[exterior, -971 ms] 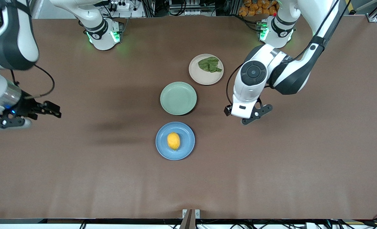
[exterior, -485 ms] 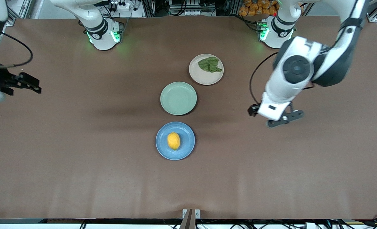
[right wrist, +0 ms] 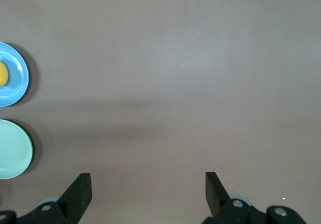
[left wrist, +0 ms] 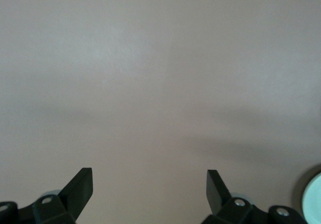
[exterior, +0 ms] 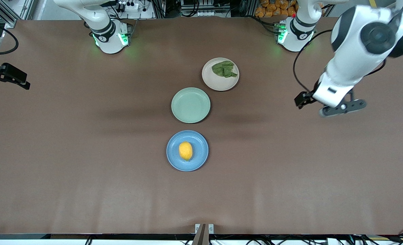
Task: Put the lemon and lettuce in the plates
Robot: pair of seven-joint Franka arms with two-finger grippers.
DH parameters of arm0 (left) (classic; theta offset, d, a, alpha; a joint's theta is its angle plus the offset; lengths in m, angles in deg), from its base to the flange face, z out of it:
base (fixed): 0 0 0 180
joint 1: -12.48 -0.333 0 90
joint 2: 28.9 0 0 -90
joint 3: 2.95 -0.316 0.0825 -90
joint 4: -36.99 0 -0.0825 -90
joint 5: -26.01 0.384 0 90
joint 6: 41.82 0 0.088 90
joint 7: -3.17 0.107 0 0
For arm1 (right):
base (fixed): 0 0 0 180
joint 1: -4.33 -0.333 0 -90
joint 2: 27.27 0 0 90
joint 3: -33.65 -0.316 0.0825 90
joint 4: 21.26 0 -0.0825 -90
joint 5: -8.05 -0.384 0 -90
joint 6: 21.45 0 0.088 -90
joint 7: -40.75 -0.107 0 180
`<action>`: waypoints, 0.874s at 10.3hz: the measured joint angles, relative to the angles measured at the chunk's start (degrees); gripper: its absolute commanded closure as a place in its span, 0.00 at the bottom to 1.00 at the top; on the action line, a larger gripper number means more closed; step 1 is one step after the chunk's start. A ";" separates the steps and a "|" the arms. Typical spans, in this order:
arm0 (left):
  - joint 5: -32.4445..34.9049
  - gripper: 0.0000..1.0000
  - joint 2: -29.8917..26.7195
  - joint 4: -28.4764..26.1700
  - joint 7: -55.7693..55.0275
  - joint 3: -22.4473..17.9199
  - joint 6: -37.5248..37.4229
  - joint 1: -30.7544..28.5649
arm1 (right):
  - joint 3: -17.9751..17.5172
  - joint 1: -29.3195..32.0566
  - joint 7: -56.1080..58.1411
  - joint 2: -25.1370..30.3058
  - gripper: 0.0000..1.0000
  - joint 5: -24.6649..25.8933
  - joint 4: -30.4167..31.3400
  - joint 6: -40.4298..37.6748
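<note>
The lemon (exterior: 185, 150) lies in the blue plate (exterior: 198, 142), the plate nearest the front camera. The lettuce (exterior: 224, 69) lies in the pale beige-pink plate (exterior: 214, 81), the one nearest the arms' bases. My left gripper (exterior: 341, 106) hangs open and empty over bare table toward the left arm's end, well away from the plates. My right gripper (exterior: 17, 79) is open and empty over the table's edge at the right arm's end. The right wrist view shows the right gripper (right wrist: 148, 180), the blue plate (right wrist: 15, 73) and a sliver of the lemon (right wrist: 2, 75). The left wrist view shows the left gripper (left wrist: 149, 176) over bare cloth.
A pale mint-green plate (exterior: 190, 104) stands bare between the two other plates; it also shows in the right wrist view (right wrist: 14, 149) and as a sliver in the left wrist view (left wrist: 314, 203). The brown cloth covers the table (exterior: 85, 177).
Both arms have drawn away from the plates: the left gripper toward the left arm's end, the right gripper out to the table's edge at its own end. Lemon and lettuce have not moved.
</note>
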 measured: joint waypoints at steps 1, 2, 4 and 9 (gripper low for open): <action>-0.05 0.00 -1.49 0.89 2.95 -0.47 0.02 -0.50 | 0.01 0.00 -0.39 -0.14 0.00 0.00 0.00 0.20; -0.05 0.00 -2.31 2.05 6.23 -0.40 0.03 -1.61 | 0.03 0.00 -0.79 -0.27 0.00 0.01 0.00 0.26; -0.05 0.00 -2.39 4.44 10.31 0.55 0.02 -4.16 | 0.03 -0.05 -1.14 -0.46 0.00 0.43 0.00 0.50; -0.05 0.00 -0.09 13.79 18.90 1.70 -13.29 -6.25 | -0.03 -0.26 -1.32 -0.59 0.00 1.54 0.00 0.54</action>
